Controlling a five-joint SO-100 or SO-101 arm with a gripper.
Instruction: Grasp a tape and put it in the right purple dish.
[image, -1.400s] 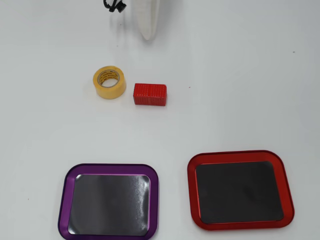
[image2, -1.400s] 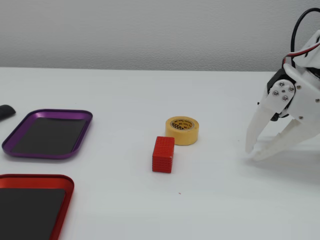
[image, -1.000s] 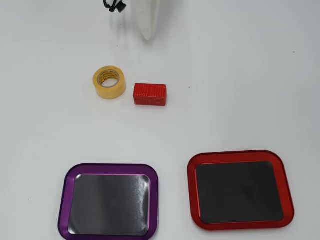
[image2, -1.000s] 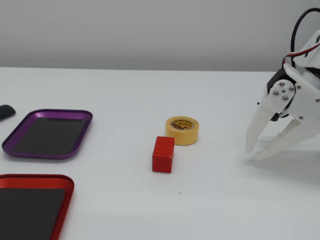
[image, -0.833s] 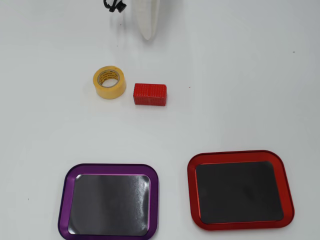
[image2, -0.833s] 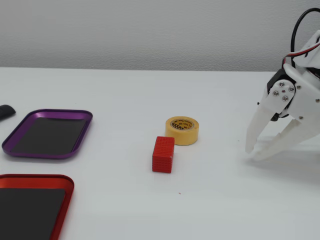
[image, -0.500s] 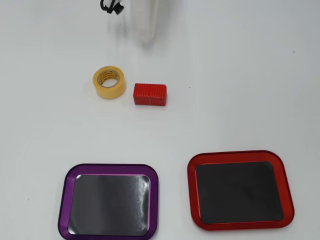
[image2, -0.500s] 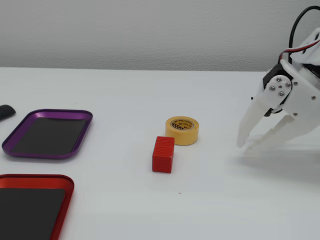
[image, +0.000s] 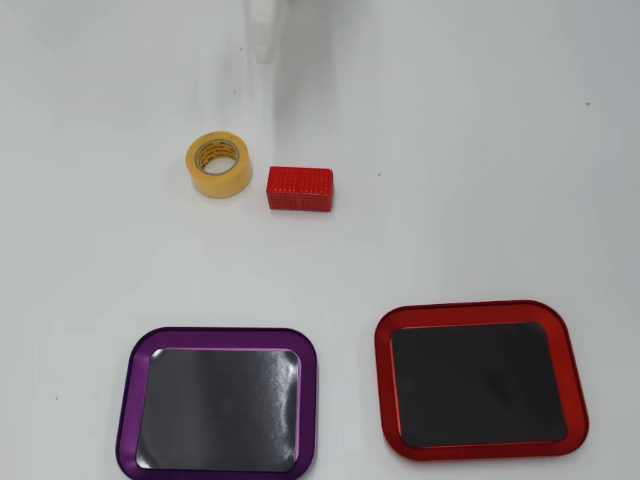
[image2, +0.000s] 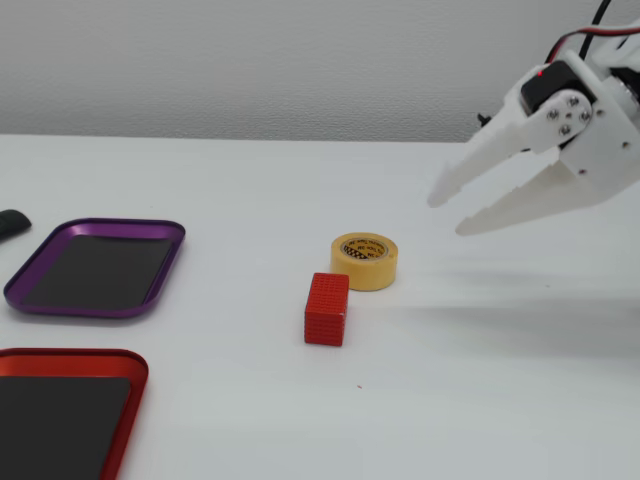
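The yellow tape roll (image: 215, 185) lies flat on the white table, and the fixed view shows it (image2: 368, 276) just behind a red ribbed block. The purple dish (image: 220, 410) sits empty at the bottom left of the overhead view and at the left of the fixed view (image2: 95, 270). My white gripper (image2: 448, 215) is open and empty. It hovers above the table to the right of the tape in the fixed view, jaws pointing toward it. Only a white fingertip (image: 263, 40) shows at the top edge of the overhead view.
The red ribbed block (image: 299, 188) lies right beside the tape, also seen in the fixed view (image2: 327, 308). An empty red-rimmed dish (image: 475, 385) sits next to the purple one, at the lower left of the fixed view (image2: 55, 420). A dark object (image2: 10, 223) lies at the left edge.
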